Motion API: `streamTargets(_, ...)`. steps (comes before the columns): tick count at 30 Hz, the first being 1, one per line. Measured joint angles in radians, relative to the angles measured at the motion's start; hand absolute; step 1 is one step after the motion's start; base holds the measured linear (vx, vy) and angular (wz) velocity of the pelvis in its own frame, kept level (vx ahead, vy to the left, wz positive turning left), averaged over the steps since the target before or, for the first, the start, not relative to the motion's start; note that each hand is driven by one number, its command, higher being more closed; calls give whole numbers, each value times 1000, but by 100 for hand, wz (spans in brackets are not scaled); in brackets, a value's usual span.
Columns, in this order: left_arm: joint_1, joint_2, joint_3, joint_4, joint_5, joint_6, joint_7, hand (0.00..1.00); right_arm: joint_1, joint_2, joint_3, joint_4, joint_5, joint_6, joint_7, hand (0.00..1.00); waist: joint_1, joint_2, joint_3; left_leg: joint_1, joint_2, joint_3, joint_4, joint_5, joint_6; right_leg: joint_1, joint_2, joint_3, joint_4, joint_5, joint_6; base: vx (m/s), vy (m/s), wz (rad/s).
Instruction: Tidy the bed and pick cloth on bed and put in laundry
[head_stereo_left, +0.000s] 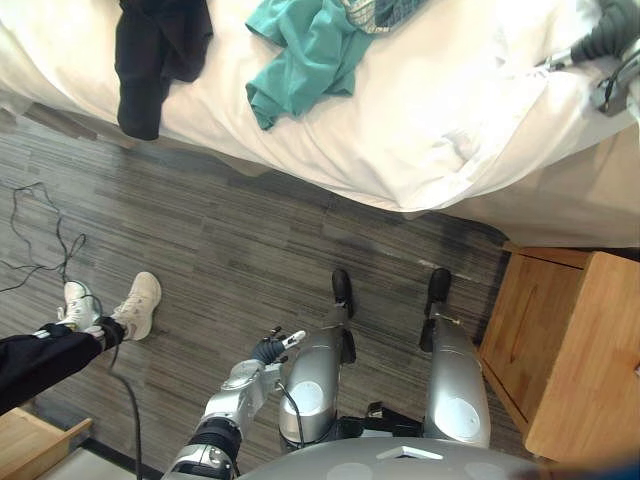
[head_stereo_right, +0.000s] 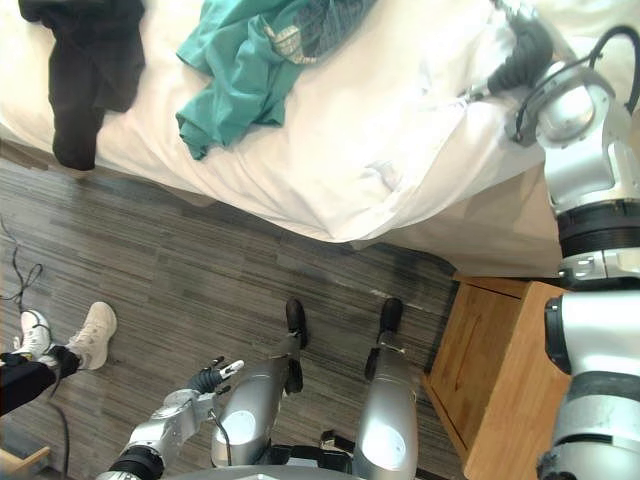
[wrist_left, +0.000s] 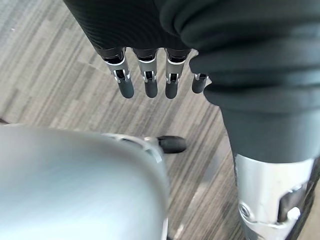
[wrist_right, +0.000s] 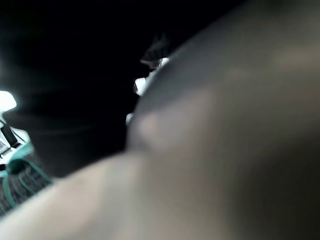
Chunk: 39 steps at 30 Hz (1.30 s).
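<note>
On the white bed (head_stereo_left: 420, 130) lie a teal cloth (head_stereo_left: 300, 55), a black cloth (head_stereo_left: 150, 55) that hangs over the near edge, and a checked cloth (head_stereo_right: 320, 20) partly on the teal one. My right hand (head_stereo_right: 515, 25) reaches over the bed's right part, on the white duvet, to the right of the cloths and apart from them. Its wrist view is dark, with a bit of teal and checked cloth (wrist_right: 15, 175) at one edge. My left hand (wrist_left: 147, 75) hangs low by my side above the floor, open with straight fingers and holding nothing.
A wooden nightstand (head_stereo_left: 570, 350) stands on the floor at the right, close to the bed's corner. A person's legs with white shoes (head_stereo_left: 135, 305) are at the left. Thin cables (head_stereo_left: 40, 230) lie on the grey wood floor, and a wooden corner (head_stereo_left: 30, 435) shows at lower left.
</note>
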Motion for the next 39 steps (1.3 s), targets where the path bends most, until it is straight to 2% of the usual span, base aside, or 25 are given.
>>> streamTargets(1,0,0,-2,0,0,-1,-9,0,11,-5,0,0,0,-13,4,100,1,0,0,0,0,0,1,0,0,0,0,0,0,0,0,34,20,0)
streamTargets(4,0,1,-3,1,-1,-2,-33,0,20,-4,2,0,0,-19,36,100,2,3,-2,0,-1,-1,2,0,0,0,-1,0,1,0,0,0,0,0)
streamTargets(9,0,2,-4,10,-1,-2,-61,0,42,-2,1,2,-15,-7,46,100,5,17,-11,6,0,-1,6,0,0,6,-1,0,4,0,0,0,0,0)
streamTargets(12,0,2,-2,10,1,-8,-82,0,61,27,-12,9,34,5,19,100,4,19,-12,27,2,0,7,0,0,27,1,2,3,0,0,23,12,-4)
streamTargets(16,0,-1,10,8,15,-11,-101,0,187,113,-161,-29,173,1,-66,100,-2,16,-14,74,6,5,-6,0,0,71,8,6,-8,0,0,10,11,-4)
streamTargets(18,2,-4,25,9,21,-8,-103,0,251,148,-213,-64,186,-3,-83,100,-3,10,-16,98,9,17,-17,0,0,90,15,20,-18,3,3,22,5,-19)
streamTargets(21,19,-7,62,11,60,-5,-105,0,420,259,-314,-125,243,-6,-96,100,-14,-32,-55,145,19,34,-22,-10,-12,138,31,32,-45,6,4,50,-5,-22)
streamTargets(23,38,-8,83,13,87,-7,-104,0,560,345,-366,-135,261,-5,-100,100,-31,-83,-116,170,31,48,-22,-19,-25,166,43,36,-64,6,3,103,-8,-11)
streamTargets(24,40,-9,83,21,90,-6,-104,0,593,364,-378,-136,262,-6,-105,100,-35,-94,-131,178,33,53,-22,-21,-28,178,46,36,-73,6,3,103,-11,-16)
streamTargets(25,41,-13,83,38,90,-6,-103,0,660,397,-406,-137,262,-8,-121,0,-38,-111,-160,197,36,59,-23,-26,-33,197,51,40,-83,6,3,75,-3,-14)
streamTargets(32,94,-48,125,99,115,1,-96,0,893,566,-535,-95,346,-24,-180,0,-56,-113,-291,296,52,92,-30,-68,-34,305,73,57,-142,3,4,71,8,-14)
streamTargets(35,119,-50,130,140,136,2,-96,0,933,609,-632,-28,457,-33,-209,0,-66,-112,-330,330,57,115,-39,-80,-39,332,82,64,-160,3,4,58,3,-17)
streamTargets(39,126,-55,178,176,139,3,-97,0,933,649,-776,73,596,-66,-244,0,-66,-113,-348,361,63,116,-46,-88,-41,375,90,67,-185,3,4,51,2,1)
